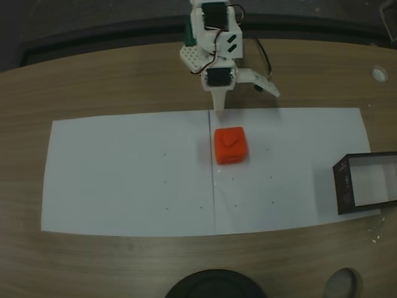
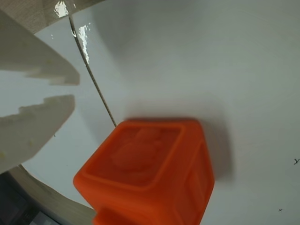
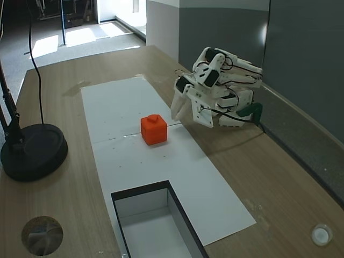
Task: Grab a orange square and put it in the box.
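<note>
1. Orange square (image 1: pixel 231 146) rests free on white paper (image 1: pixel 124 180), just in front of the gripper (image 1: pixel 239 102).
2. Gripper fingers (image 2: pixel 37 119) closed, empty.
3. Box (image 1: pixel 366 183) lies far right in that fixed view.

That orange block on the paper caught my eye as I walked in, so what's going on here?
A small white robot arm is set up to move the orange square into the box. Right now the gripper is closed and hangs just behind the cube, apart from it, in both fixed views. The cube sits alone near the seam of the white paper, and the box waits empty at the paper's far end.
</note>
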Controlling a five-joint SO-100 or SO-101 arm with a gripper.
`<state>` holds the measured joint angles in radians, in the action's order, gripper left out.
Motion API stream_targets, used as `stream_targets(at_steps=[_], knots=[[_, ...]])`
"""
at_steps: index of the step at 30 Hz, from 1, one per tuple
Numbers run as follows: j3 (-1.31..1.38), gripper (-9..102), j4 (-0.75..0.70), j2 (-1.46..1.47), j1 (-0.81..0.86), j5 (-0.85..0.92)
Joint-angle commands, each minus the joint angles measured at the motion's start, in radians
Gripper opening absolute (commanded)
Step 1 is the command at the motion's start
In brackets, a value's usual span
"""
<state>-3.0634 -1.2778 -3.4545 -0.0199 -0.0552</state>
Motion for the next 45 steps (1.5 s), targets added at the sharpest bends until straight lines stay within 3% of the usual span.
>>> stream_targets(at_steps=[1, 21, 26, 30, 35, 45], knots=[[0.061, 0, -0.011, -0.021, -0.003, -0.017], [0.061, 0, -0.008, -0.023, -0.012, -0.011], [0.005, 0, 0.222, -0.021, -0.014, -0.011], [0.063, 12, 0.339, -0.021, -0.012, -0.011], [0.204, 36, 0.331, -0.017, -0.017, -0.017], [0.370, 38, 0.255, 0.166, 0.003, -0.012]])
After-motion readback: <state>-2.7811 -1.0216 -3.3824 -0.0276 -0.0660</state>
